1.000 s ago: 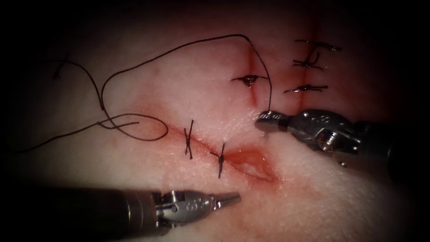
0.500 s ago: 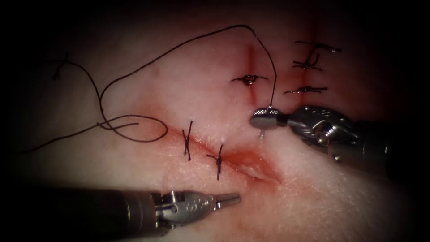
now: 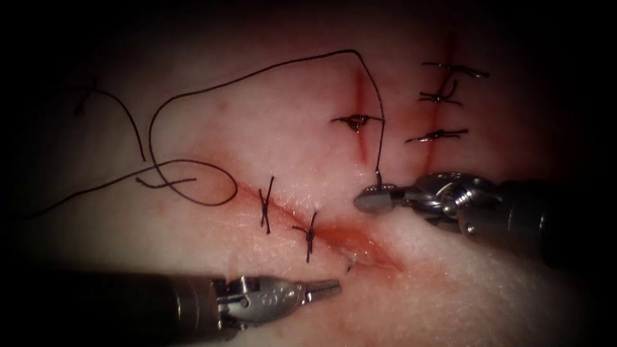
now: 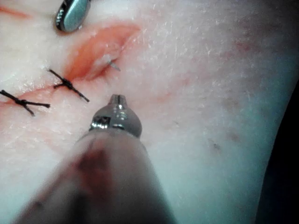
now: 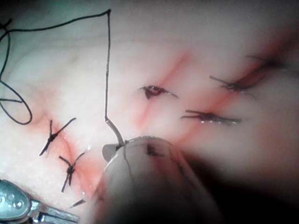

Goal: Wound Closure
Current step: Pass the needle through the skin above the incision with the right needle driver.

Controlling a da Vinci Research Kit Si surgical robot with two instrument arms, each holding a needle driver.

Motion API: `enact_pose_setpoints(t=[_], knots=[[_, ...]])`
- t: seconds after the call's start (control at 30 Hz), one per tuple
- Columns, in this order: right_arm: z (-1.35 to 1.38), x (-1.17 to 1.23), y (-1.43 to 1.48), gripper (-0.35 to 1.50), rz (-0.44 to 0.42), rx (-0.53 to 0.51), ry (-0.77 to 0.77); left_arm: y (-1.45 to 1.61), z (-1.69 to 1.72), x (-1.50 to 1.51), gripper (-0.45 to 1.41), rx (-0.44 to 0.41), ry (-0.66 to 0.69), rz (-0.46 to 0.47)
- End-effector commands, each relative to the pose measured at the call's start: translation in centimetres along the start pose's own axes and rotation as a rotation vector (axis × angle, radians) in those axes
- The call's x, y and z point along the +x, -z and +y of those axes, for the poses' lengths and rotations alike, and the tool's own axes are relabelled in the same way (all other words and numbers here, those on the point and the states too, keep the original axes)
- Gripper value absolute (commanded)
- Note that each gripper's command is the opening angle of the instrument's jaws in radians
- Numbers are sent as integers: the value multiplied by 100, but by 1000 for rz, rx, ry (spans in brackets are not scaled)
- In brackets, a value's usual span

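My right tool (image 3: 369, 200) is on the right side of the cut (image 3: 363, 247), jaws shut on the curved needle (image 3: 377, 178) near its tail end. The needle's body is buried in the tissue (image 3: 450, 283). Its tip (image 3: 350, 265) pokes out at the cut's lower-left lip, and the needle tip (image 4: 112, 65) also appears in the left wrist view. The thread (image 3: 257, 72) rises from the needle's tail and arcs left. My left tool (image 3: 335, 284) lies shut below the cut, holding nothing, a short way from the tip. The needle (image 5: 114, 130) curves into the right tool's jaws.
Two knotted stitches (image 3: 265, 204) (image 3: 310, 234) close the cut's left part. Slack thread lies in a loop (image 3: 193, 183) on the tissue at the left. Two other short cuts carry stitches at the upper right (image 3: 355, 120) (image 3: 440, 96).
My right tool has moved down toward the cut and rolled, driving the needle into the tissue; the tip now shows at the far lip. The thread followed. The left tool barely moved.
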Motion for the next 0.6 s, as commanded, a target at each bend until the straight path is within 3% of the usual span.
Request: enact_pose_setpoints(t=[0.03,0.1,0.2,0.23,0.27,0.3,0.37,0.4,0.6], knots=[[-4,-2,-12,-35,-23,11,3,-7,4,-4,-45,-1,1,-1],[-9,-13,-20,-35,-54,34,4,-8,4,-3,-45,0,2,-1],[-14,-14,-24,-35,-3,89,7,-8,5,-2,-45,0,3,-1],[-14,-12,-23,-20,33,94,5,-8,5,-2,-45,0,3,-1],[-12,-5,-21,79,129,97,12,-5,5,-3,-45,-2,1,-1],[-8,6,-18,118,181,113,48,-3,5,-5,-43,-4,0,-1],[-2,16,-13,126,213,104,90,-2,4,-6,-43,-2,-1,-2],[6,28,-5,130,266,59,143,-1,4,-6,-45,-2,-1,-2],[18,57,18,143,403,-96,342,-2,5,-6,-45,-2,-1,-2]])
